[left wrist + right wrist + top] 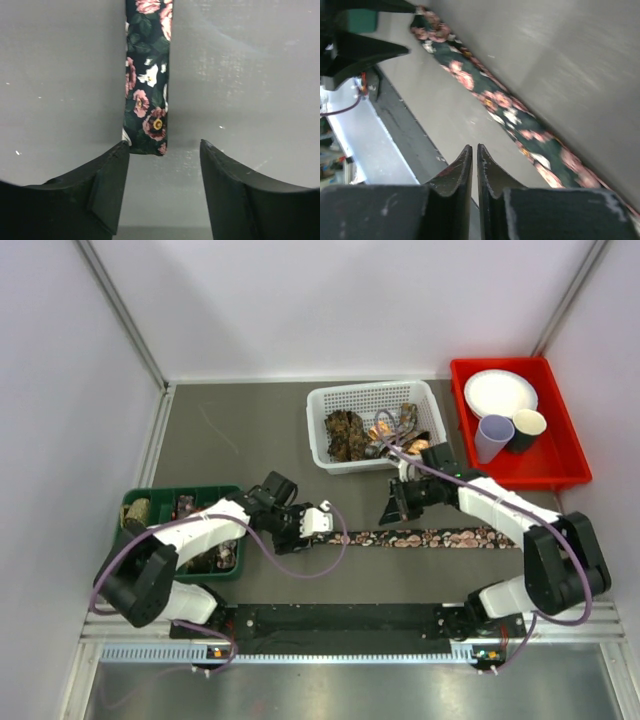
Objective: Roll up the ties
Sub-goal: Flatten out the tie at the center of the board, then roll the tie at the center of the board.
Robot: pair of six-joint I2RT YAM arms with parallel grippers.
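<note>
Low in the overhead frame, just beyond the 2 arm bases, 1 floral tie (430, 537) lay flat and straight across the grey table (250, 430), running from centre toward the right.

The risk looked to sit at its left end. The fabric lay thin against the table, and that end sat just past the fingertips rather than between them. A closing pinch could therefore slide over it or catch only 1 corner, which would likely start a crooked, loose roll.

The left hand (162, 143) reached in low from the left with its fingers spread and holding nothing. Its wrist view showed 1 fingertip close to the tie's corner, though contact could not be confirmed. The right hand (474, 146) hung tilted over the tie a little right of centre, its fingers pressed almost together on nothing. If it dragged there, it might skew the strip.

Farther left stood a green bin (200, 490) whose contents were too small to make out. Beyond, at upper centre, a white basket (318, 430) held more ties (348, 432). At upper right, a red tray (565, 465) carried a plate (500, 392) and 2 cups (492, 435).
</note>
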